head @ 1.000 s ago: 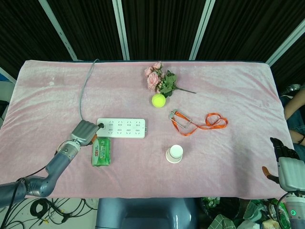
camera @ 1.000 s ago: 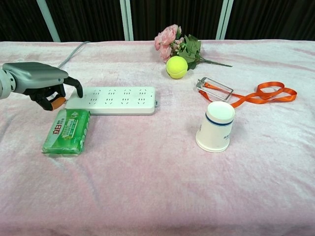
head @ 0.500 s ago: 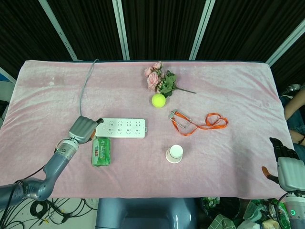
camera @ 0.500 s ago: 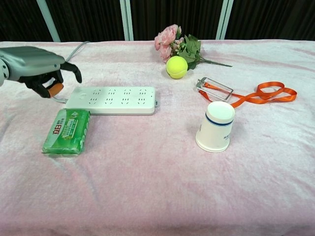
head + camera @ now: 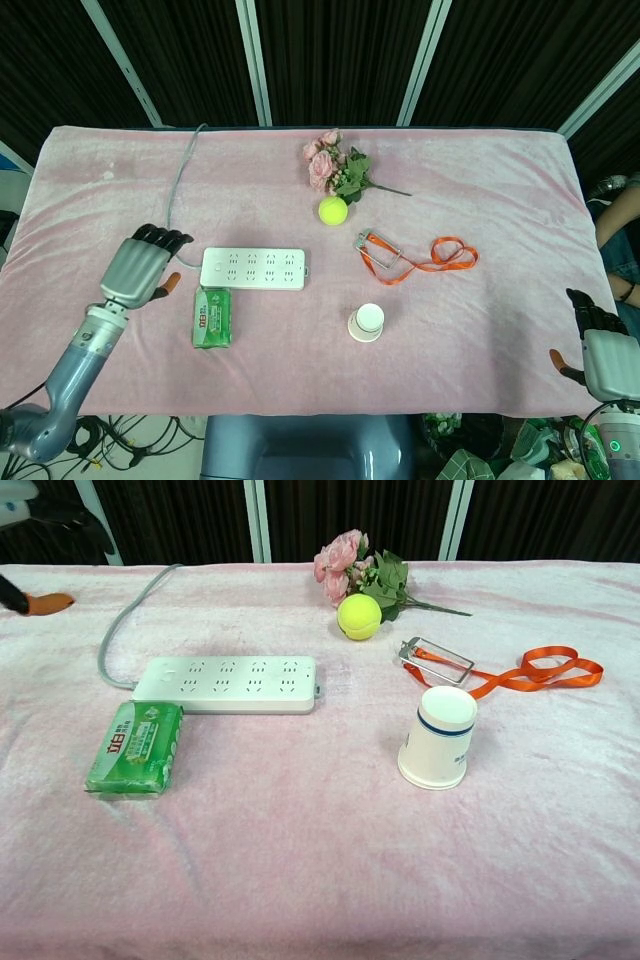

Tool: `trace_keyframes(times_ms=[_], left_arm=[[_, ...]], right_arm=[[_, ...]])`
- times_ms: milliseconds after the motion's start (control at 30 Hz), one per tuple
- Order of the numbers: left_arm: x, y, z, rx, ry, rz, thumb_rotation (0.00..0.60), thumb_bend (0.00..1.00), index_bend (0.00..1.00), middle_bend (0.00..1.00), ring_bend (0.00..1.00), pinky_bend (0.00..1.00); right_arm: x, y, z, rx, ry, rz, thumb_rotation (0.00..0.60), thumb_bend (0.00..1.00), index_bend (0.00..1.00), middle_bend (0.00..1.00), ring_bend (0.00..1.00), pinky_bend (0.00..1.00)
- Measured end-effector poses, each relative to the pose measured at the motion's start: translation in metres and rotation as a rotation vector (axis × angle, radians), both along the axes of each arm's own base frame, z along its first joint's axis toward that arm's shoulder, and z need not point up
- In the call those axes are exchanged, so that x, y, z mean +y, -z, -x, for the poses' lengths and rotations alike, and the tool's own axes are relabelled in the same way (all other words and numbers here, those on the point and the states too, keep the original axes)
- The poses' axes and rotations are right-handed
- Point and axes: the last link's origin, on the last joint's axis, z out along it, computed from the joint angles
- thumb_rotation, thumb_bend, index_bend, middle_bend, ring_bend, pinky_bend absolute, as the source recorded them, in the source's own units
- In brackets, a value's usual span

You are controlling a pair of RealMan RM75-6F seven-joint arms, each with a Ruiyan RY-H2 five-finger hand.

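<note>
Now nothing on the desk is in either hand. The left hand hangs just to the left of the white power strip, apart from it, its fingers loosely spread and holding nothing; in the chest view only a fingertip and a dark edge of it show at the upper left corner, so that view adds little. The power strip lies flat just to the right of this hand, with its grey cable running away past the hand toward the far edge of the desk. The green packet of tissues lies just to the right of the hand and a little nearer the robot, touching or almost touching the near edge of the strip. As a judgement, no lifting or moving of the strip or the packet is under way: both rest on the pink cloth untouched, and the left hand has already been at the strip's left end and drawn away. The right hand sits at the desk's near right corner, well apart from everything, and whether its fingers are apart or curled I cannot tell. Far to the right of the left hand lie a paper cup, a tennis ball, a bunch of pink flowers and an orange lanyard with its clip.
</note>
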Motion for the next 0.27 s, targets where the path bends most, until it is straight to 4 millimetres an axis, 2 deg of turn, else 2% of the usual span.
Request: trace_keyframes(times_ms=[267], left_arm=[[-0.081, -0.045, 0.054, -0.02, -0.083, -0.055, 0.6, 0.16, 0.22, 0.04, 0.0, 0.0]], right_arm=[[0.001, 0.002, -0.003, 0.009, -0.011, -0.006, 0.6, 0.17, 0.04, 0.09, 0.19, 0.2]])
